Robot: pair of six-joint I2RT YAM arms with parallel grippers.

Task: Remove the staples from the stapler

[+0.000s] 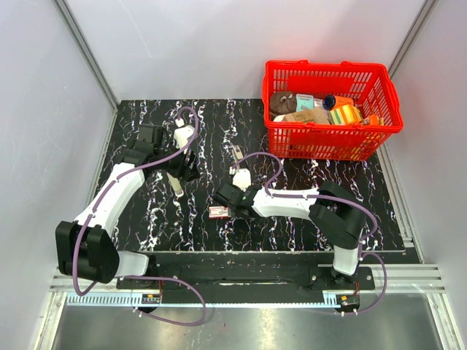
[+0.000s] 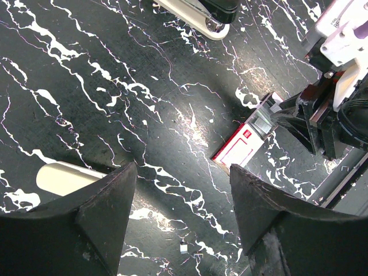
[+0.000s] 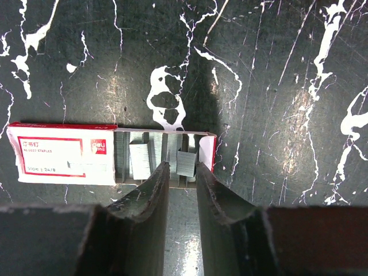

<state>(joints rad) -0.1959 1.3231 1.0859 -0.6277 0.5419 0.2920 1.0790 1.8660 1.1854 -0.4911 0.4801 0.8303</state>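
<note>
Hovering at a red-and-white cardboard staple box (image 3: 63, 154), right gripper (image 3: 181, 168) nearly closed, grasp unclear.
Left gripper (image 2: 183, 169) gapes above marbled table (image 2: 86, 86).

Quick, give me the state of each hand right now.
Left hand: open, empty.
Right hand: nearly closed around a staple strip in the open staple box; whether it grips cannot be told.
</note>
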